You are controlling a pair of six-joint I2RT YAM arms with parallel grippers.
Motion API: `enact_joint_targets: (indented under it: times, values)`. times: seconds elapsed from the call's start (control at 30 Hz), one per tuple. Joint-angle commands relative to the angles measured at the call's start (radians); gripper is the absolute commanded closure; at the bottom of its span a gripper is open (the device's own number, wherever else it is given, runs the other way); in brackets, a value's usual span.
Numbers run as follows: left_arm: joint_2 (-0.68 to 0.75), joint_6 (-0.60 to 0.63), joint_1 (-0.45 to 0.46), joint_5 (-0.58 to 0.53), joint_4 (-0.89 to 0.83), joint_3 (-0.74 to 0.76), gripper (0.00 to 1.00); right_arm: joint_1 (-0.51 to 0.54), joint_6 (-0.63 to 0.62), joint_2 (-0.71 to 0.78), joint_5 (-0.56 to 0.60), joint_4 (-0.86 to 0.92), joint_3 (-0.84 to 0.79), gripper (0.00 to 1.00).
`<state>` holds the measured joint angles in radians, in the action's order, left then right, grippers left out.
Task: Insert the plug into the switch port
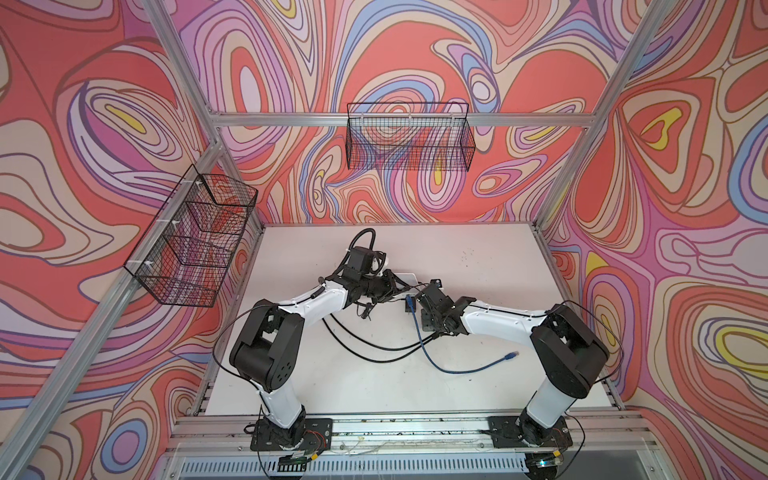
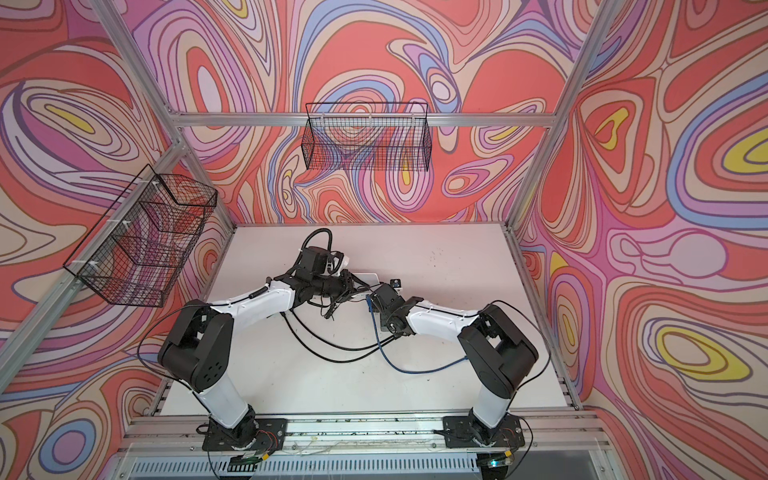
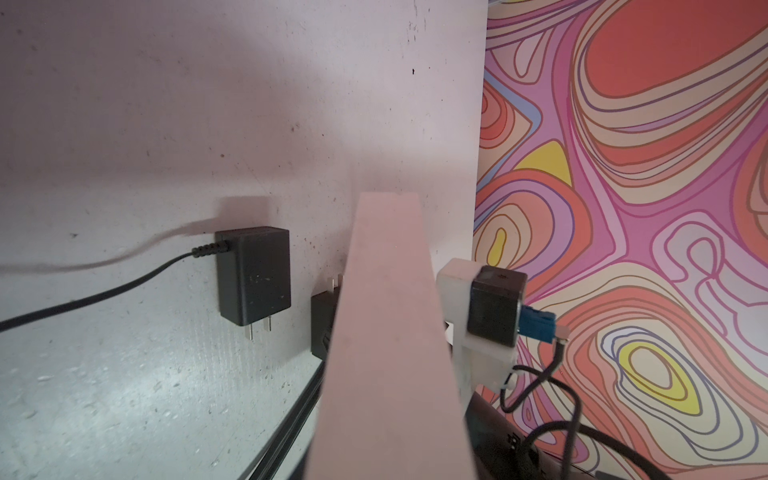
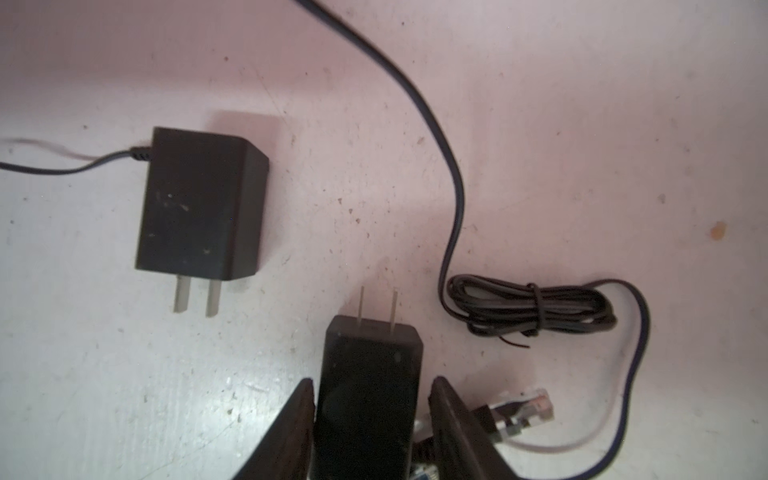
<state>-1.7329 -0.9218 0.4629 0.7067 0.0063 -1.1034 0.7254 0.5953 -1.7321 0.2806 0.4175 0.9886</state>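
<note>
Low in the right wrist view, the right gripper (image 4: 372,382) is closing around a boxy matte-black adapter (image 4: 370,415) with two flat metal prongs; the left gripper (image 1: 397,286) is closed.

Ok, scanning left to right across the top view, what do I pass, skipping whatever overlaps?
In a top view: side wire basket → left arm's elbow → blue cable's mid-table plug → blue cable's loose plug → right arm's elbow. The back basket and the crowded middle overlap, so they are left out.
</note>
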Motion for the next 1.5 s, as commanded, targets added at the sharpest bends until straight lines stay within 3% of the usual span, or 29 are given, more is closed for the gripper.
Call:
enact_joint_targets:
  times: [0.0,0.27,0.43,0.73,1.1,1.47]
  values:
    - [0.012,-0.011,-0.001,0.015,0.050,0.000,1.00,0.008,0.005,-0.034,-0.006,0.004,0.010,0.54]
    - [-0.012,-0.023,0.016,0.012,0.068,-0.020,1.00,0.007,-0.011,-0.061,0.037,0.055,0.044,0.69]
    - [-0.059,-0.046,0.044,0.004,0.098,-0.067,1.00,-0.056,-0.070,-0.077,0.039,0.086,0.090,0.80]
    - [-0.206,-0.106,0.092,-0.035,0.177,-0.227,1.00,-0.255,-0.195,-0.095,-0.026,0.088,0.129,0.82]
    - [-0.510,-0.240,0.157,-0.094,0.316,-0.502,1.00,-0.492,-0.303,-0.140,-0.096,0.096,0.186,0.82]
    - [-0.749,-0.323,0.203,-0.147,0.457,-0.719,1.00,-0.631,-0.342,-0.169,-0.158,0.095,0.209,0.82]
